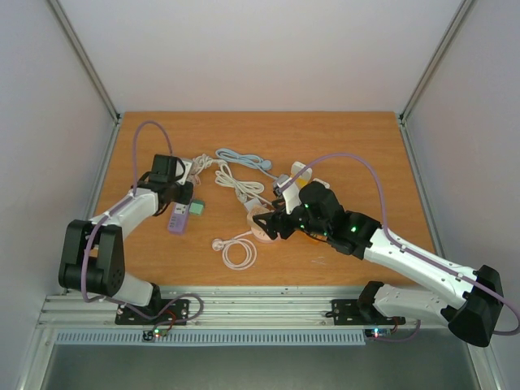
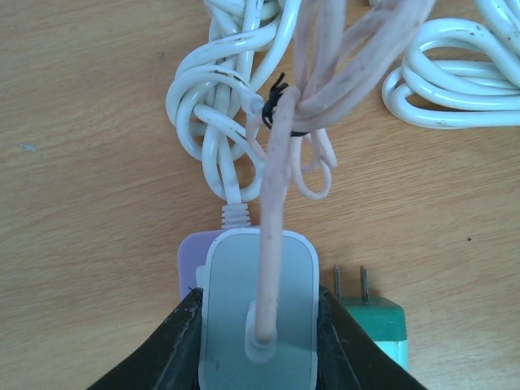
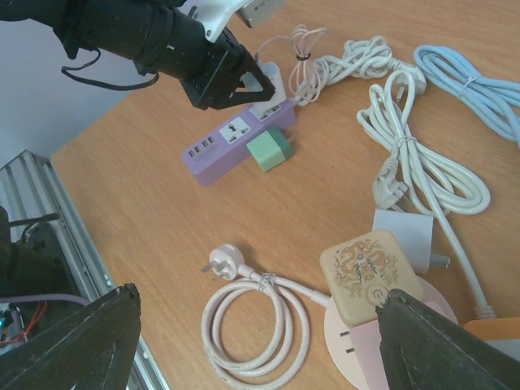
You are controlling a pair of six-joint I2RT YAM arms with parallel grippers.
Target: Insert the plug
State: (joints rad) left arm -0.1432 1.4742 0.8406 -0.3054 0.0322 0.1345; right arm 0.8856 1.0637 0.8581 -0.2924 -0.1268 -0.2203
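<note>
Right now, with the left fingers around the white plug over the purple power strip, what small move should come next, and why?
Probably press the white rounded plug straight down into the purple power strip. The left fingers are shut on its sides, and it sits directly over the strip's end; whether its pins have entered cannot be seen.

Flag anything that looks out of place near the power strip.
The green adapter lies loose on its side beside the purple power strip, prongs bare, plugged into nothing. The left end effector grips the white plug over the strip; nothing looks damaged.
</note>
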